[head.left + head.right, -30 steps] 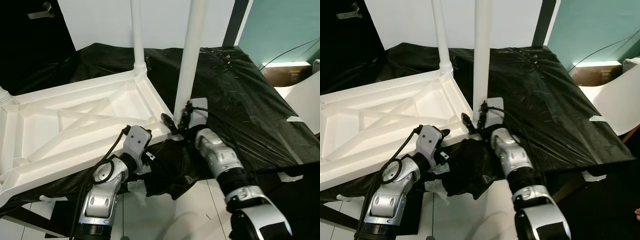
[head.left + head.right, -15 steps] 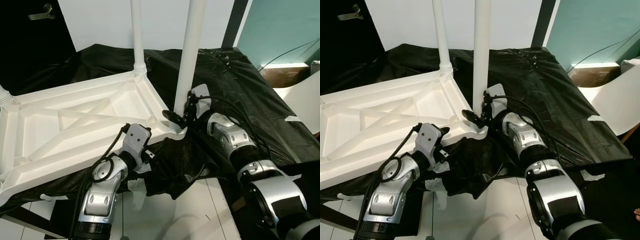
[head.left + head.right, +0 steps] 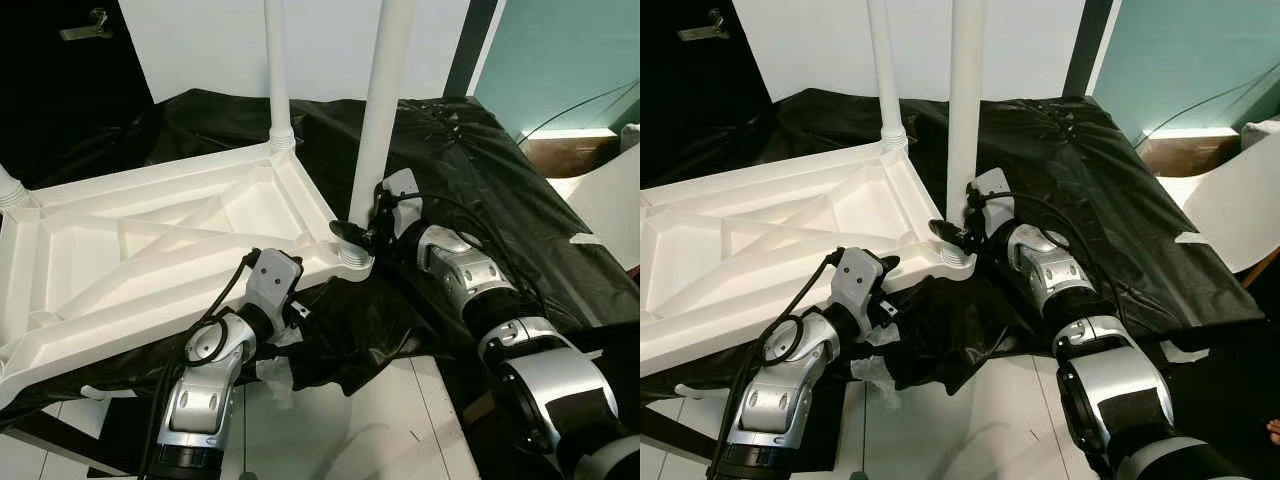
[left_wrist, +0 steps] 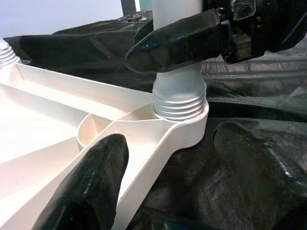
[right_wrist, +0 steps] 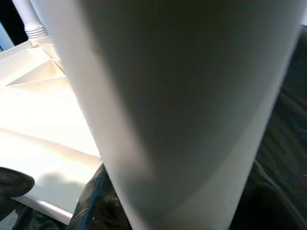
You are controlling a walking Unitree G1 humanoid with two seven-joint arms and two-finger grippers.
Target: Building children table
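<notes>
The white tabletop (image 3: pixel 170 250) lies upside down on the black-sheeted desk (image 3: pixel 500 180), its near corner inside the desk's front edge. The desk's right half is open sheet. Three legs stand in view: the near leg (image 3: pixel 380 110) in the front corner socket, one (image 3: pixel 277 70) at the far corner, one stub (image 3: pixel 8 188) at the left. The right claw (image 3: pixel 362 228) is clenched around the near leg just above its threaded base. The left claw (image 4: pixel 168 187) is released, fingers (image 4: pixel 91 187) straddling the tabletop's edge below that socket.
</notes>
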